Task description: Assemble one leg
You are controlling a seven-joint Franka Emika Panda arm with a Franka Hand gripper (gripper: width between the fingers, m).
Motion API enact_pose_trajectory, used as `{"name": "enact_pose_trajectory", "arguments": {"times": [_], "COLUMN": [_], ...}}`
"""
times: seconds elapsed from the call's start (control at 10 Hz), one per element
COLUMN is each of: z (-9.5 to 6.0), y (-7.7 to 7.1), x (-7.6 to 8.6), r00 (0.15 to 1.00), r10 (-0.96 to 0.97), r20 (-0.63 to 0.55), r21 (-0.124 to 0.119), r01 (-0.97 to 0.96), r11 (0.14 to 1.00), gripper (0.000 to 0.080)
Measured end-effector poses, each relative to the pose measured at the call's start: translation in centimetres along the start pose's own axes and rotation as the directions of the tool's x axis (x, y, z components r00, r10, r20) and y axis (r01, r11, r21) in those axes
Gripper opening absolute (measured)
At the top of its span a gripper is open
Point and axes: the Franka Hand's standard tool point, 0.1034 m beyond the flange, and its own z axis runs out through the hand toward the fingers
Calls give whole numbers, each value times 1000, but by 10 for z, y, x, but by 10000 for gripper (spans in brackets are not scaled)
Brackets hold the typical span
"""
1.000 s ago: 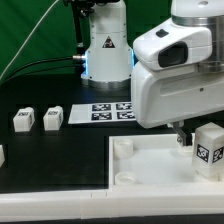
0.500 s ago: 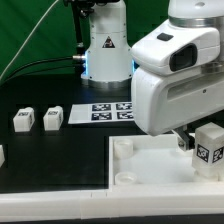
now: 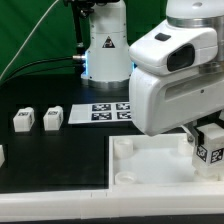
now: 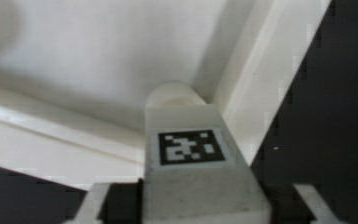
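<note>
One leg [image 3: 211, 146] stands clamped in my claw [image 4: 197, 200] in the white tray-shaped piece [image 3: 150, 170], at its corner on the exterior view's right. I judge screwing in is the step in hand: its tip is already in that corner, and next I must turn it. Its long axis seems to run from the claw down toward that corner, tagged face outward. Behind, two spare legs [image 3: 24, 120] sit on the worktop [image 3: 60, 150], the marker board [image 3: 112, 111] beyond.
</note>
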Motion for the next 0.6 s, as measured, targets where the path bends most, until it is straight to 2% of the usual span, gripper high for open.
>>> {"name": "enact_pose_trajectory", "arguments": {"times": [0.2,0.5,0.6], "z": [0,0,0], "y": [1,1,1], "x": [1,0,0], "r00": [998,916,863], "r10": [56,399,502], "r20": [-8,-44,-44], "r21": [1,3,8], "r01": [-56,-399,-503], "r11": [998,917,864], "gripper": [300,300,300]}}
